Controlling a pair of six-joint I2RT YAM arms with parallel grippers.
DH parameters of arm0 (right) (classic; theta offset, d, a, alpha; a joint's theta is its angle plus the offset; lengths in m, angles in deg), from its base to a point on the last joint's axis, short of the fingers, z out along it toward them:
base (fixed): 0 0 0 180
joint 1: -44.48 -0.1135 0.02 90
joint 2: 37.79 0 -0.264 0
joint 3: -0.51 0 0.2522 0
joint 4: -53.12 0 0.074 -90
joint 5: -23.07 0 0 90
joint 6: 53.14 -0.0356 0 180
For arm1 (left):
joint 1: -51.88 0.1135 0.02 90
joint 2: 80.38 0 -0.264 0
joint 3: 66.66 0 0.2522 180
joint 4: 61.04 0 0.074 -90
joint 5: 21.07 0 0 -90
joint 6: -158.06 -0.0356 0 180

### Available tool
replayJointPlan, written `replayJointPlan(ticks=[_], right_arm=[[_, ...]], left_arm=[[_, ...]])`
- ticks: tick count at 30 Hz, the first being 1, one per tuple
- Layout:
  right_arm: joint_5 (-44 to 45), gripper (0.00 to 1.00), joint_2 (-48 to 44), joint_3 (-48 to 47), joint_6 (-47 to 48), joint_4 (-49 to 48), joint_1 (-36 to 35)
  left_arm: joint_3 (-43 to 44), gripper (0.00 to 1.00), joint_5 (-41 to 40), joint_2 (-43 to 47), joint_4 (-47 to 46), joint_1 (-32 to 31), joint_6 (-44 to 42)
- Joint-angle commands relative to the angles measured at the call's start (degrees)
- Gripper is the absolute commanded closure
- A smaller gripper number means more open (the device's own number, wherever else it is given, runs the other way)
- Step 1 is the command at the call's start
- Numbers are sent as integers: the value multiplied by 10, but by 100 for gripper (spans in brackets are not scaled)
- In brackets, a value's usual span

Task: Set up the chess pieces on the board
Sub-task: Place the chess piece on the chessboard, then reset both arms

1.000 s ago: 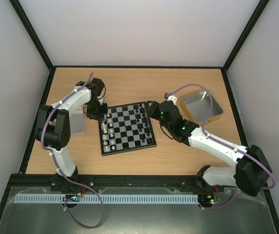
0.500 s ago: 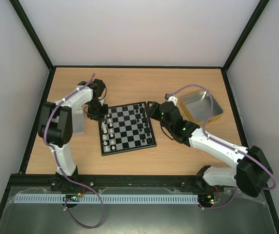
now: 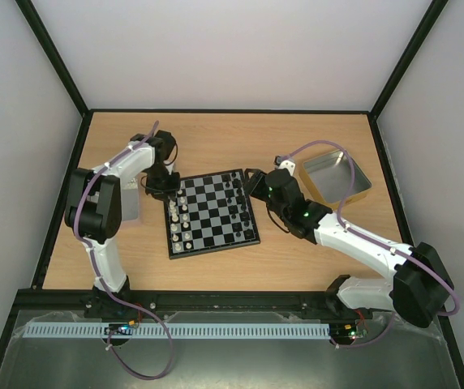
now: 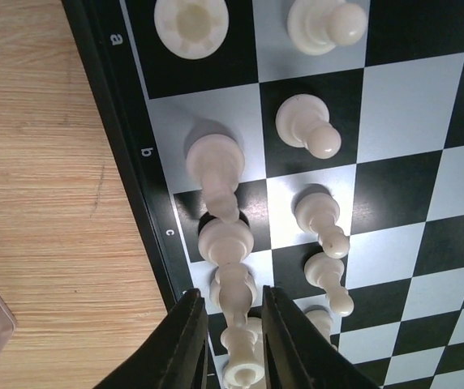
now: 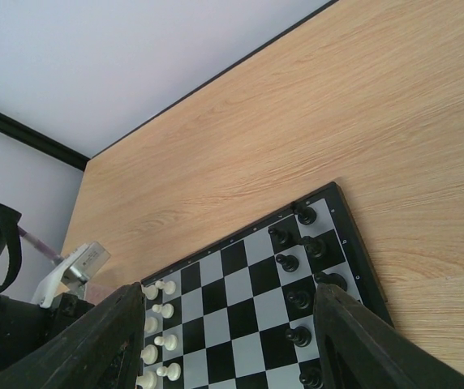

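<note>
My left pincer (image 4: 232,308) is drawn narrow, clamped on a white piece (image 4: 244,361) right at the left edge of the board (image 4: 394,105). It's in line with the other whites (image 4: 216,162) standing by the b and c marks. My right pincer (image 5: 232,340) is spread wide, hovering just beside the board's right edge, where the black pieces (image 5: 301,300) stand. The board sits mid-counter (image 3: 216,138).

Your chess pieces (image 3: 182,219) stand along the left and right edges of the board (image 3: 212,214). One tin (image 3: 335,175) lies behind and right of the board, another tin (image 3: 131,211) to its left.
</note>
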Motion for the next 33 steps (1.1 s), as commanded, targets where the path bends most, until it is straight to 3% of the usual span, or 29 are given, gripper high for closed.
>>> replayJointPlan(ticks=[1, 8, 15, 18, 23, 26, 33], right_arm=[[23, 43, -15, 5, -2, -6, 2], [16, 42, -6, -8, 9, 12, 3], [-7, 37, 2, -26, 63, 53, 2], [10, 32, 9, -52, 104, 115, 2], [38, 12, -31, -58, 142, 190, 2], [57, 0, -97, -46, 159, 217, 2], [149, 2, -259, -24, 150, 295, 2]], left_arm=[[20, 76, -10, 5, 16, 4, -2], [38, 61, -44, 69, 10, 4, 18], [-48, 45, -82, 263, -98, 4, 53], [-120, 31, -102, 375, -156, 4, 62], [-217, 2, -115, 564, -228, 5, 58], [-251, 1, -119, 667, -246, 5, 57], [-259, 1, -176, 800, -204, 4, 62]])
